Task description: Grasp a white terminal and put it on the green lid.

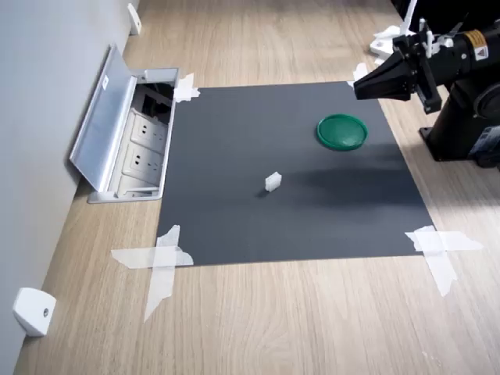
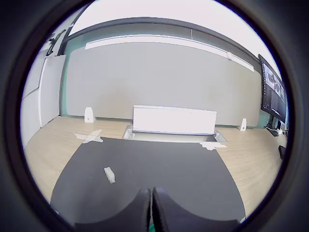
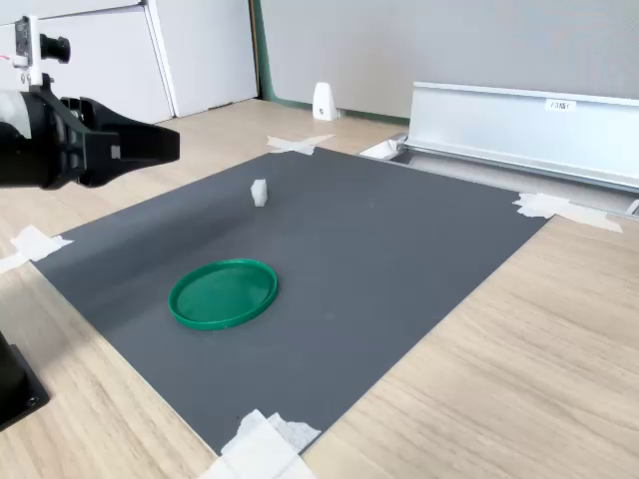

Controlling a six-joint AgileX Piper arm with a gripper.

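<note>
The wrist view shows the gripper (image 2: pixel 152 208) clenched and empty, hanging high above the mat (image 2: pixel 159 169), probably at rest, because the terminal (image 2: pixel 109 174) lies free on it, well apart from the lid (image 1: pixel 341 131).

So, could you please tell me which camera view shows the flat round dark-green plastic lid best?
The second exterior view: the flat round dark-green plastic lid lies near and whole, raised rim clear. The first exterior view shows it whole but smaller. The wrist view shows at most a green sliver between the closed fingers.
</note>
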